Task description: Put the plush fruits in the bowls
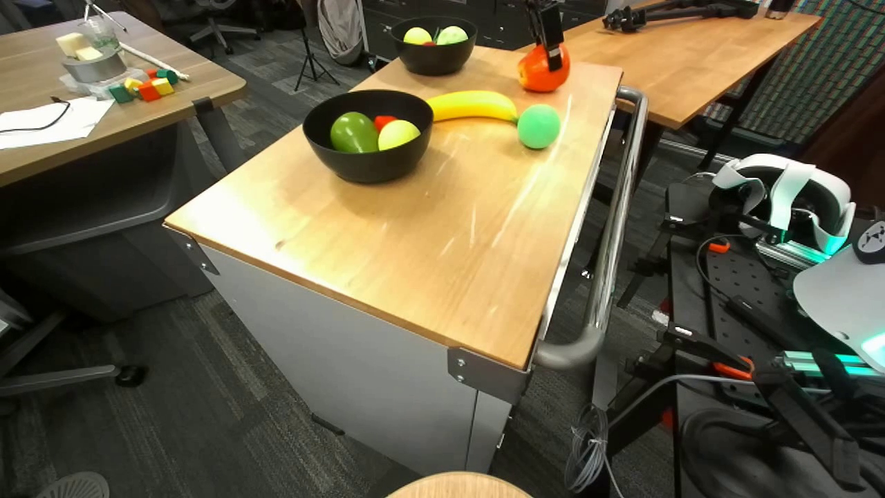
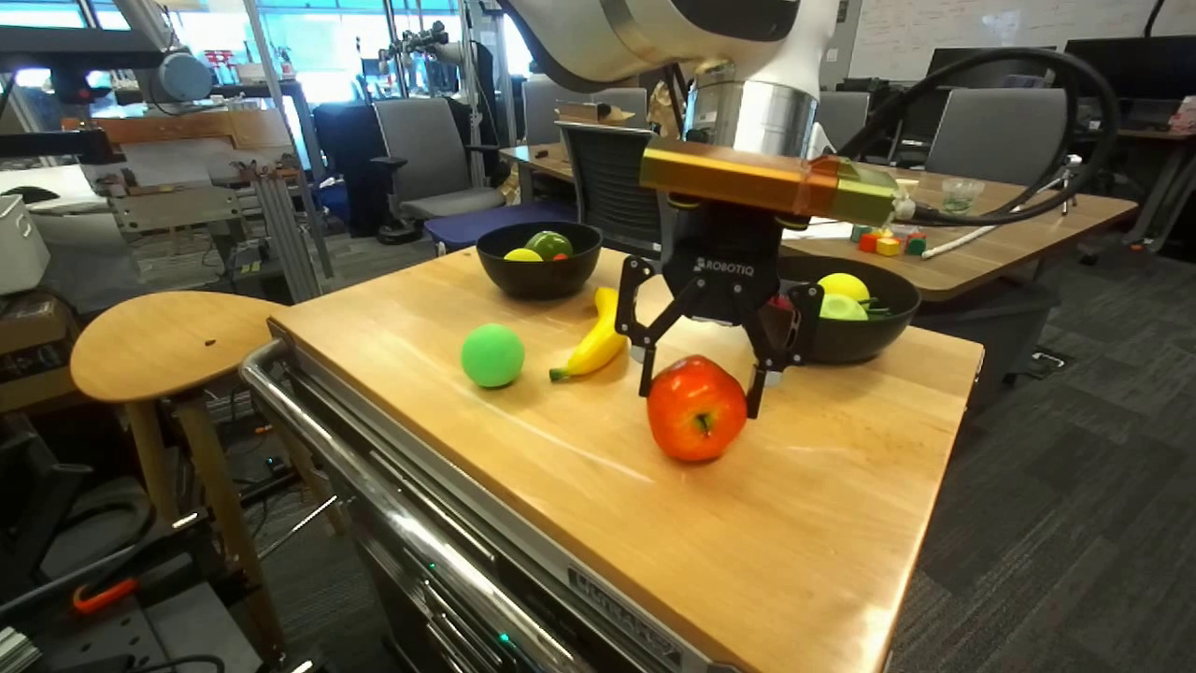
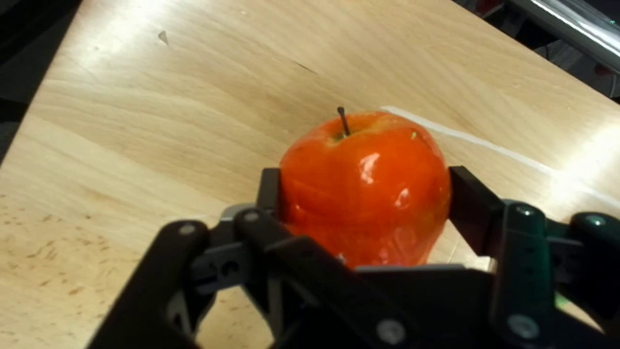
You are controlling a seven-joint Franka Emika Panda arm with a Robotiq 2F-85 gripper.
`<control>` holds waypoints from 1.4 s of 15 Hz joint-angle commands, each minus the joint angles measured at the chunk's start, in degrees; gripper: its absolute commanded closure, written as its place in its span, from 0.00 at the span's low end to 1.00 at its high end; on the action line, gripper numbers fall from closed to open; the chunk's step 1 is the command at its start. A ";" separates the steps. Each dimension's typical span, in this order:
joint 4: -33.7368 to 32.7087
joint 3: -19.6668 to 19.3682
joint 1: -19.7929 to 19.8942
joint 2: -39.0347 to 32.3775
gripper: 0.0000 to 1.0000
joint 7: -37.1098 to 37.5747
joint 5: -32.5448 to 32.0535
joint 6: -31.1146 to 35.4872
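A shiny red-orange apple [image 3: 363, 189] lies between the fingers of my gripper [image 2: 701, 397], a pad pressed to each side of it. It appears to rest on the wooden top; its underside is hidden. A yellow banana [image 2: 598, 344] and a light green ball [image 2: 492, 355] lie on the wood nearby. One black bowl [image 1: 368, 166] contains a dark green fruit [image 1: 354, 133], a yellow-green one [image 1: 398, 134] and something red, partly hidden. Behind my gripper, the other black bowl [image 2: 869, 341] has a yellow fruit [image 2: 843, 284], a pale green one [image 2: 841, 307] and a bit of red.
A metal rail [image 2: 448, 551] runs along one long side of the wooden cart top [image 1: 387, 242]. Beside the cart stand a round stool [image 2: 168, 341] and a table with colored blocks [image 1: 148, 88]. My arm's cable [image 2: 1093, 103] loops out from the wrist.
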State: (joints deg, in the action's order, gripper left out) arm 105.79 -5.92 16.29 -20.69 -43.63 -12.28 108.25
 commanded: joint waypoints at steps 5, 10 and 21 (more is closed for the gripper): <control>1.31 -0.58 0.87 7.00 0.43 -1.93 3.07 8.23; -3.38 -0.95 1.23 9.25 0.43 -2.31 12.09 13.88; -16.99 1.82 0.18 -9.49 0.43 6.78 19.26 32.26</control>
State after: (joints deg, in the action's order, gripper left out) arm 94.17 -4.78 16.56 -25.18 -40.18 7.87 139.95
